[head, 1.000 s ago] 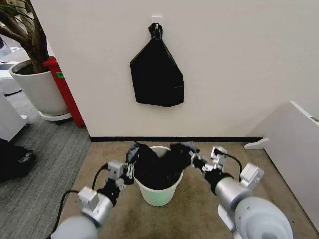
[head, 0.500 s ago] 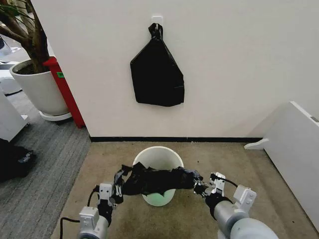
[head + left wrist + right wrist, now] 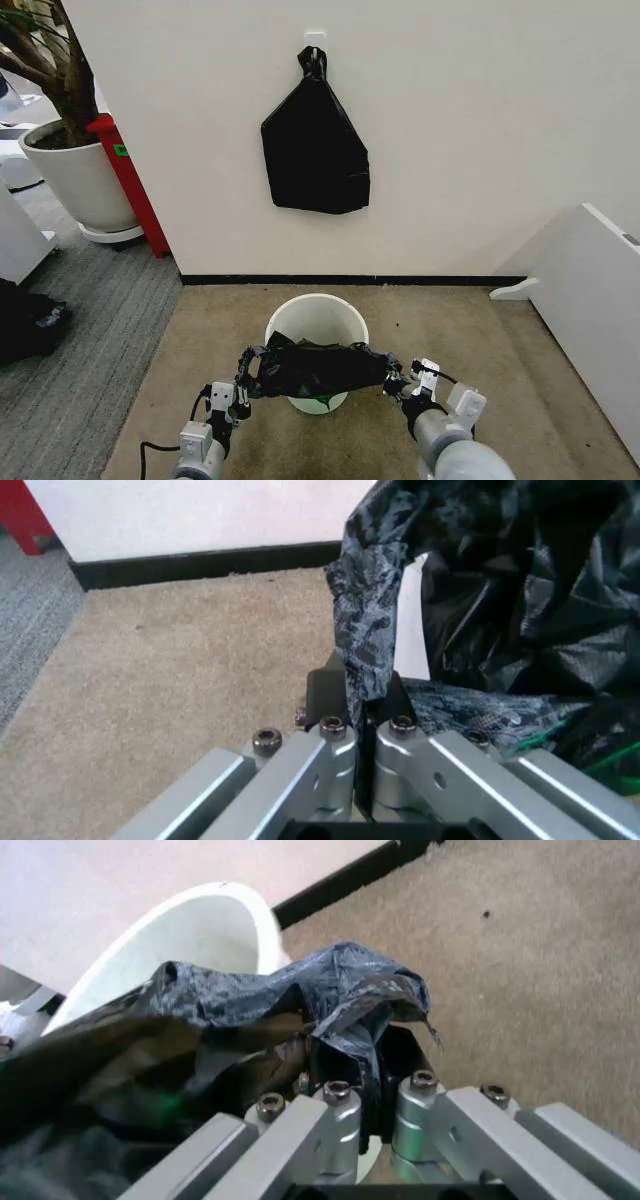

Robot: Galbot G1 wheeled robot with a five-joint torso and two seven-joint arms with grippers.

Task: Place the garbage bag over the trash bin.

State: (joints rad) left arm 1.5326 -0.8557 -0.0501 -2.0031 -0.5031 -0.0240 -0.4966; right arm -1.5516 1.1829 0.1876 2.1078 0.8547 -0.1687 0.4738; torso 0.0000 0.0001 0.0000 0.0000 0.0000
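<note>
At about 8 o'clock of the trash bin (image 3: 316, 318), the left gripper (image 3: 248, 368) has its jaws closed tight on one end of the garbage bag (image 3: 318, 368). The bag stretches across the bin's near rim, at 6 o'clock. At about 4 o'clock the right gripper (image 3: 388, 378) pinches the other end, jaws closed.

you see a glossy black garbage bag (image 3: 318, 368) with grey crinkle sheen over a cream-white trash bin (image 3: 315, 312). a matte black bundle (image 3: 314, 146) hangs on the white wall (image 3: 480, 120). your carpet (image 3: 470, 330) is beige, the pot (image 3: 78, 180) white, the post (image 3: 128, 180) red.
</note>
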